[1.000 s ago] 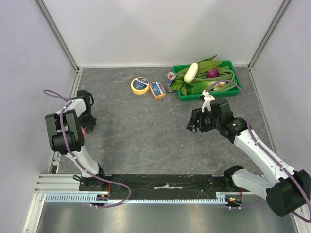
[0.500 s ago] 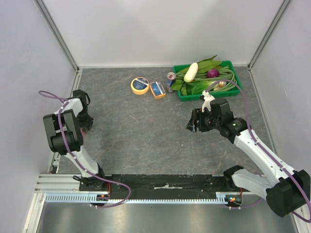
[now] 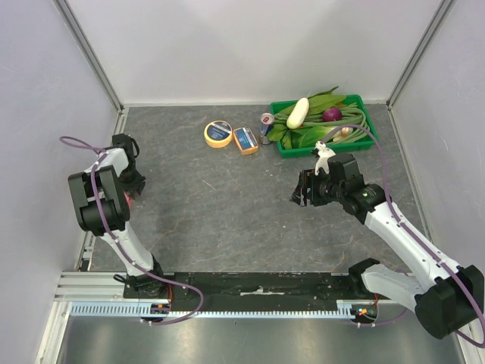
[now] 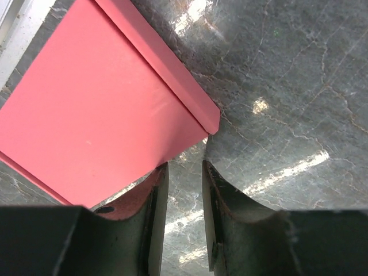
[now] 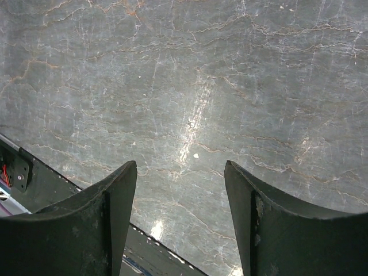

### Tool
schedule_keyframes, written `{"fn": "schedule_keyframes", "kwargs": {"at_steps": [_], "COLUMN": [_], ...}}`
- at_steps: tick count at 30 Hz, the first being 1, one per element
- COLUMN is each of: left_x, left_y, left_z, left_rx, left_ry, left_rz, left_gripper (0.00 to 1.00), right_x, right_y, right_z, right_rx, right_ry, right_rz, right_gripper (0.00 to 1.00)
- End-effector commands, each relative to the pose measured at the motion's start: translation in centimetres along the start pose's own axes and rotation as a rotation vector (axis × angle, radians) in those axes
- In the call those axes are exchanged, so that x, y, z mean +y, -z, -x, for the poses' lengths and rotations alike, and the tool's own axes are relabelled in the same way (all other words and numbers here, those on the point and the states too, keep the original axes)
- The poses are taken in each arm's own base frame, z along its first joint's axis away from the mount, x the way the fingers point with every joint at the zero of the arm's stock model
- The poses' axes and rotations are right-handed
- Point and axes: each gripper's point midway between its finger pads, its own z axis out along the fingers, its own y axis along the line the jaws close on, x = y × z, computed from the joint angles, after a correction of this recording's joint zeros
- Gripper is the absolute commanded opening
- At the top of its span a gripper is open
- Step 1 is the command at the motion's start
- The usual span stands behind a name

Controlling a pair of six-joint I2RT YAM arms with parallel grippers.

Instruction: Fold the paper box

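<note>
The paper box [image 4: 103, 109] is a flat pink-red card with a raised folded flap along its right edge, lying on the grey table at the left wall. My left gripper [image 4: 183, 167] hovers just off the card's near corner, its jaws a narrow gap apart with only bare table between them. The left fingertip [image 4: 158, 172] sits at the card's edge. From above, the left gripper [image 3: 130, 186] covers most of the card. My right gripper [image 3: 300, 196] hangs open over bare table at the middle right, holding nothing [image 5: 181, 164].
A green tray [image 3: 371, 121] of vegetables stands at the back right. A can [image 3: 267, 125], a blue-and-orange box [image 3: 245, 140] and a yellow tape roll [image 3: 218, 133] stand beside it. A metal rail [image 4: 17, 23] runs along the left wall next to the card.
The left arm has shifted toward the back and the left wall. The right arm has stayed still.
</note>
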Motion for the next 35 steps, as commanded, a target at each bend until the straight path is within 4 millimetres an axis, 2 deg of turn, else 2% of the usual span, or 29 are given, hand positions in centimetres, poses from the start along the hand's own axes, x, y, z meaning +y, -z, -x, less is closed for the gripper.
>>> {"fn": "schedule_keyframes", "kwargs": {"at_steps": [1, 6, 8, 9, 12, 15, 16, 18, 19, 21, 22, 23, 24, 25, 27, 28, 29, 30, 32, 33, 35], "left_x": [0.2, -0.6, -1.8, -2.2, -4.8, -9.3, -12.4, -15.6, -17.8, -19.0, -19.5, -19.4, -19.0, -18.5, -15.6, -14.5, -13.1, -10.3, -6.5, -4.1, -0.8], "left_y": [-0.3, 1.2, 2.4, 3.4, 6.1, 12.0, 16.0, 21.7, 25.5, 31.9, 34.6, 37.0, 40.4, 42.5, 47.9, 49.7, 51.4, 54.6, 58.2, 59.6, 61.7], "left_z": [0.8, 1.1, 0.8, 0.8, -0.4, -2.7, -4.6, -7.0, -9.4, -10.9, -12.9, -13.8, -13.8, -15.0, -14.4, -14.2, -14.0, -13.2, -12.5, -12.3, -11.6], "left_rx": [-0.006, -0.024, -0.035, -0.062, -0.099, -0.153, -0.202, -0.245, -0.279, -0.347, -0.363, -0.381, -0.434, -0.477, -0.599, -0.636, -0.671, -0.763, -0.862, -0.927, -1.010], "left_ry": [0.007, 0.016, -0.004, -0.004, -0.070, -0.168, -0.244, -0.330, -0.409, -0.474, -0.555, -0.599, -0.621, -0.687, -0.706, -0.704, -0.705, -0.694, -0.678, -0.669, -0.627], "left_rz": [0.010, -0.060, -0.138, -0.174, -0.291, -0.509, -0.641, -0.831, -0.950, -1.112, -1.188, -1.248, -1.312, -1.355, -1.451, -1.492, -1.530, -1.595, -1.661, -1.688, -1.726], "left_gripper": [0.37, 0.38, 0.40, 0.43, 0.55, 0.61, 0.62, 0.66, 0.68, 0.73, 0.74, 0.74, 0.75, 0.76, 0.77, 0.77, 0.78, 0.78, 0.79, 0.81, 0.84], "right_x": [0.1, 0.0, -0.1, -0.1, -0.7, -1.9, -2.1, -3.1, -3.2, -4.0, -3.5, -3.5, -3.5, -2.8, -2.7, -2.0, -1.7, -1.1, -0.2, 0.6, 1.4], "right_y": [0.1, 0.0, -0.1, -0.1, 0.2, 1.4, 2.1, 3.2, 4.5, 6.6, 8.7, 9.9, 11.3, 13.8, 16.6, 19.1, 20.5, 22.7, 25.7, 28.2, 31.6], "right_z": [1.0, 0.8, 0.9, 0.9, 1.4, 2.1, 2.3, 3.0, 3.7, 5.0, 6.0, 6.7, 7.3, 8.4, 9.4, 10.2, 10.7, 11.6, 12.3, 13.1, 13.9], "right_rx": [-0.036, -0.030, -0.031, -0.031, -0.051, -0.090, -0.111, -0.157, -0.196, -0.272, -0.347, -0.394, -0.442, -0.531, -0.624, -0.698, -0.739, -0.801, -0.883, -0.946, -1.035], "right_ry": [0.021, 0.020, 0.022, 0.022, 0.038, 0.053, 0.059, 0.062, 0.064, 0.064, 0.066, 0.066, 0.076, 0.077, 0.072, 0.084, 0.085, 0.084, 0.121, 0.130, 0.163], "right_rz": [-0.001, -0.005, -0.008, -0.010, -0.049, -0.128, -0.152, -0.221, -0.248, -0.320, -0.322, -0.336, -0.357, -0.348, -0.372, -0.363, -0.363, -0.363, -0.350, -0.339, -0.350], "right_gripper": [0.70, 0.70, 0.70, 0.70, 0.70, 0.71, 0.71, 0.72, 0.72, 0.72, 0.72, 0.73, 0.73, 0.74, 0.80, 0.89, 0.93, 0.96, 0.98, 0.98, 0.98]}}
